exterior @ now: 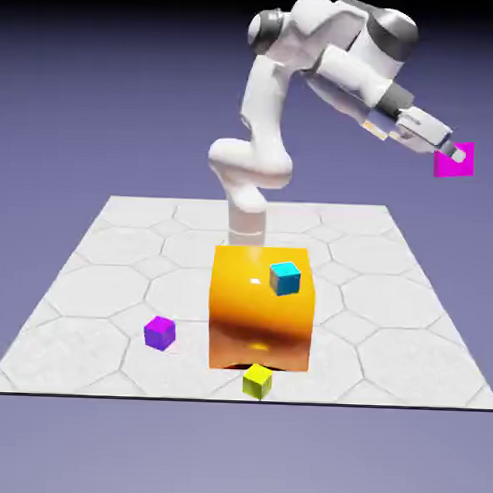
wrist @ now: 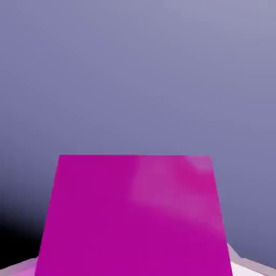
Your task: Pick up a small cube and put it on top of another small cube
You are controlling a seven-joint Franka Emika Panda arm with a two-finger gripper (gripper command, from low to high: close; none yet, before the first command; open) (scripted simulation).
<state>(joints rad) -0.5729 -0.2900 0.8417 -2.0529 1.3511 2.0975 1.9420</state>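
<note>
Exterior view, left to right: purple cube (exterior: pixel 159 333) on bench (exterior: pixel 79 285), yellow-green cube (exterior: pixel 257 381) just before big orange block (exterior: pixel 260 307), cyan cube (exterior: pixel 284 278) on block's top. Far right, my hand (exterior: pixel 446 150) high off bench, clamped on small magenta cube (exterior: pixel 456 161). Hand view: magenta face (wrist: pixel 135 215) fills bottom, fingertips hidden. Key relation, I judge: every candidate cube lies well below and toward exterior view's left of hand.
</note>
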